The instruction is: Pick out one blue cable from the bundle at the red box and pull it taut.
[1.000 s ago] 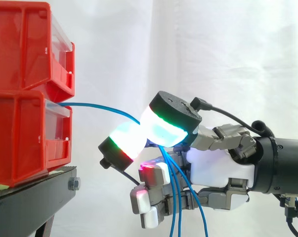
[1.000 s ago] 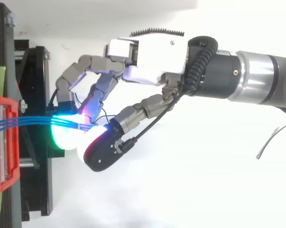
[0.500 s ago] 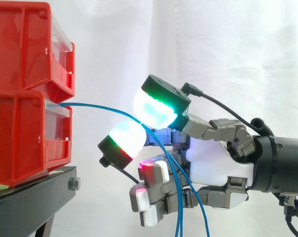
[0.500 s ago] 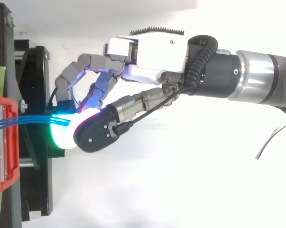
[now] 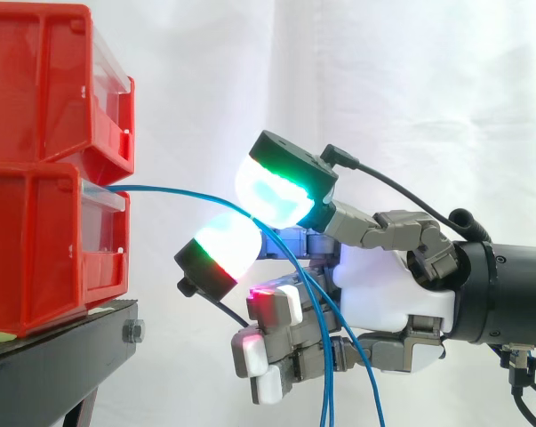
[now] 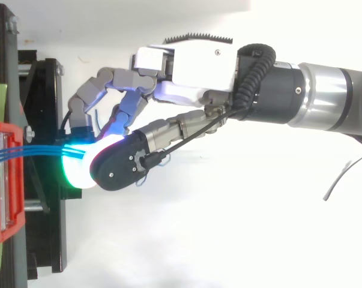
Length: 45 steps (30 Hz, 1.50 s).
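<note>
Robot hand (image 5: pixel 388 298): curled; two glowing pads (image 5: pixel 276 191) are closed on the blue cables (image 6: pixel 36 152) (remaining fingers are folded below the palm).
Cable position: led from the lower red box (image 5: pixel 36 240) in a slack arc, passed between the pads, then hung down past the palm.
Risk: several strands may be drawn taut together.
Cause: strands are laid side by side between broad pads.
Secondary risk: slippage, if the pinch is light.

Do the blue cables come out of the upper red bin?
No: in the side view the blue cables leave the front of the lower red bin and run across to the hand.
</note>
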Each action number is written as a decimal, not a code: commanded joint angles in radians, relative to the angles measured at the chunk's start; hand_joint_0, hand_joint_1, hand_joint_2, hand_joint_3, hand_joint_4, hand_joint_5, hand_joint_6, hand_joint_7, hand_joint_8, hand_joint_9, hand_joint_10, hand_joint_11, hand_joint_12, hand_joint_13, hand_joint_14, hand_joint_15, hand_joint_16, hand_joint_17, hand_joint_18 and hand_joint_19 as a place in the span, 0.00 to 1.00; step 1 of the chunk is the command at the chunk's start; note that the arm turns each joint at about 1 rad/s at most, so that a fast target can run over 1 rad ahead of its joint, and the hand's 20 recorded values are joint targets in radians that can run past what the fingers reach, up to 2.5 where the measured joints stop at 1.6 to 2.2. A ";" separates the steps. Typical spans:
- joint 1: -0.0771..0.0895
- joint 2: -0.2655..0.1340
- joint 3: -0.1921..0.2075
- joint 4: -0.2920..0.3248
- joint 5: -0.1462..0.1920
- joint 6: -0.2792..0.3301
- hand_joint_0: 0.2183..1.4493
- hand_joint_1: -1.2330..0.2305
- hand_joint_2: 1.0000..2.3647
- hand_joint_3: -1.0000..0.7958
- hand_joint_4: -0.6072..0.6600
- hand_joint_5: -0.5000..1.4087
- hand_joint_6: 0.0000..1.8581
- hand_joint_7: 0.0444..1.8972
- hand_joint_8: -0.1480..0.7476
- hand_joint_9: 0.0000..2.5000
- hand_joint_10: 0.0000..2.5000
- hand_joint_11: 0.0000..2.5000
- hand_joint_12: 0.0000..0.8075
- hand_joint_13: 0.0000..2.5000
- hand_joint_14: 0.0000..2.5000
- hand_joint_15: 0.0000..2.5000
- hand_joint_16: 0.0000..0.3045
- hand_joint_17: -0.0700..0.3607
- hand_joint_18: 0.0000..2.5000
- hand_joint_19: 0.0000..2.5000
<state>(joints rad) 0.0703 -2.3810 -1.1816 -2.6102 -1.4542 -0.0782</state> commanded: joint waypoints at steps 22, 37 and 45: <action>-0.003 0.000 -0.001 -0.004 0.000 0.000 0.43 0.26 0.00 0.28 0.37 0.17 0.52 0.58 0.44 0.46 0.01 0.37 0.38 0.39 0.01 0.27 0.14 0.39 0.32 0.26; -0.004 0.000 0.000 -0.017 -0.003 0.000 0.21 0.37 0.00 0.28 0.56 0.17 0.49 0.38 0.46 0.45 0.01 0.37 0.43 0.38 0.01 0.27 0.17 0.43 0.32 0.27; -0.006 0.000 0.000 -0.017 -0.003 0.000 0.31 0.53 0.00 0.28 0.51 0.17 0.48 0.41 0.44 0.45 0.01 0.37 0.40 0.38 0.01 0.28 0.15 0.40 0.30 0.29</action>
<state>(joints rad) 0.0646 -2.3809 -1.1812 -2.6275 -1.4571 -0.0782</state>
